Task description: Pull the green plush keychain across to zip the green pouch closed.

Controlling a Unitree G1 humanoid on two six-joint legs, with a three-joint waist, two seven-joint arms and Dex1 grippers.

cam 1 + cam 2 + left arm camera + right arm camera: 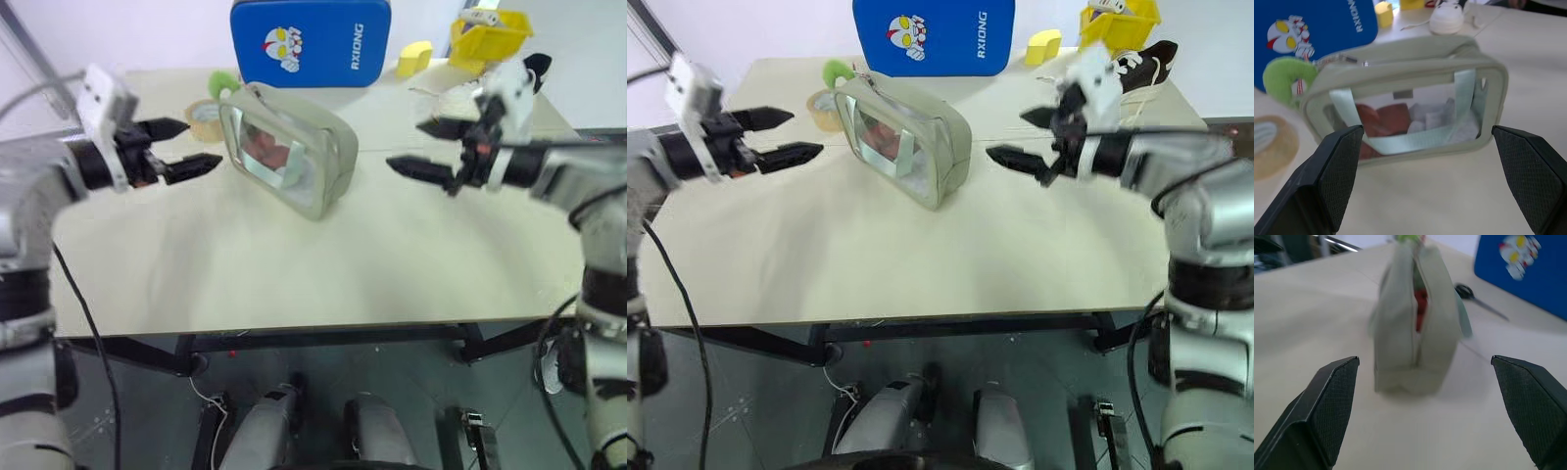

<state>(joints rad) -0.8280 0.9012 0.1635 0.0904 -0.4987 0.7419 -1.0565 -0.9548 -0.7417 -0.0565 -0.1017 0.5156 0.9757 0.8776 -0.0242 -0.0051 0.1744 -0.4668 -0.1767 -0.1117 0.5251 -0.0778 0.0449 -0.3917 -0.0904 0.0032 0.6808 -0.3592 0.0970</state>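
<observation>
The green pouch (294,152) stands upright mid-table, its clear window facing my left gripper and showing red and white contents. In the right wrist view the pouch (1415,328) is seen end-on, its zipper parted with red showing in the gap. The green plush keychain (222,82) hangs at the pouch's far-left end, also seen as a lime ring (1283,76) in the left wrist view. My left gripper (202,144) hovers open just left of the pouch. To the pouch's right, a short gap away, my right gripper (405,144) hovers open. Neither holds anything.
A blue padded case (312,39) with a cartoon face stands behind the pouch. A tan tape roll (204,119) lies beside the keychain. At the back right are a yellow block (413,59), a yellow bin (488,37) and a black-and-white shoe (1141,61).
</observation>
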